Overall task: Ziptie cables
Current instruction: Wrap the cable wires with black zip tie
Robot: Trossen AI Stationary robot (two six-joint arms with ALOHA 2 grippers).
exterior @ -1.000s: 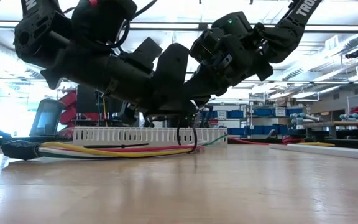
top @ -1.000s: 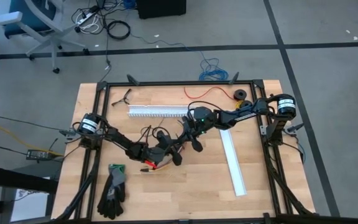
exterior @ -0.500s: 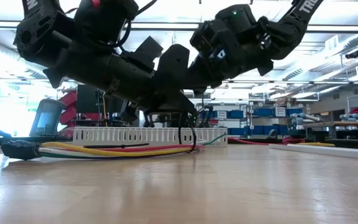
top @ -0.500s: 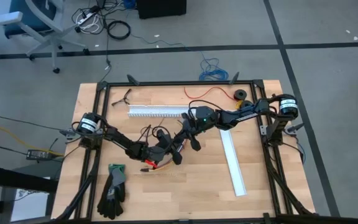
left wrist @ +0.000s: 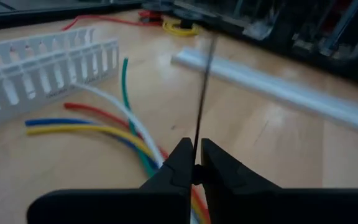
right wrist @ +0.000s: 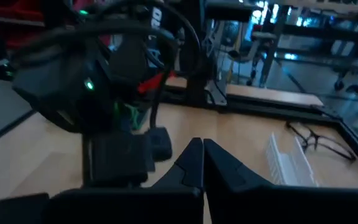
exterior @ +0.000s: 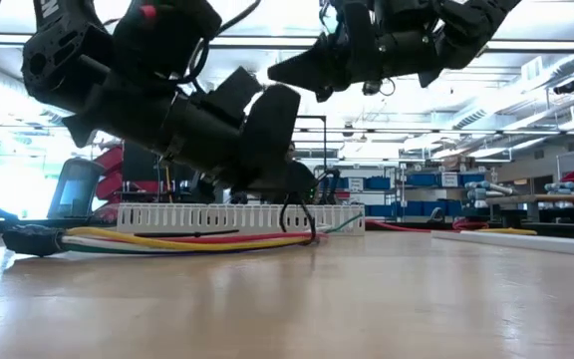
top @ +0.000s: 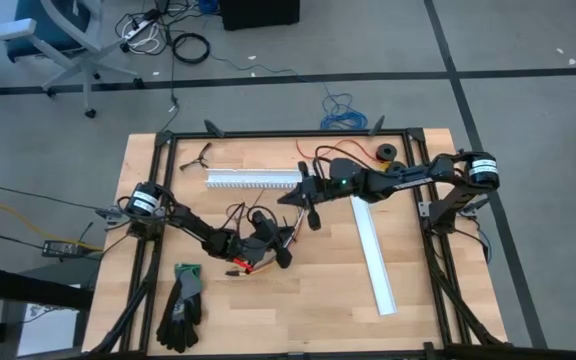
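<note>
The cables (exterior: 167,240) lie on the table (top: 318,300) before a slotted channel (top: 253,179). Gloves (top: 181,306) sit at the table's near left, a flat strip (top: 375,255) to the right.

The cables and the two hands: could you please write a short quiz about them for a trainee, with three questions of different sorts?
1. True or false: the right hand grips the cables.
2. What does the left hand pinch? A: a glove. B: a thin black zip tie. C: a pair of glasses.
3. Fill the gap: in the low view, the cables lie on the table ___ the white slotted channel.

Key: 1 false, it is raised clear of them and shut on nothing. 2 B. 3 in front of.
</note>
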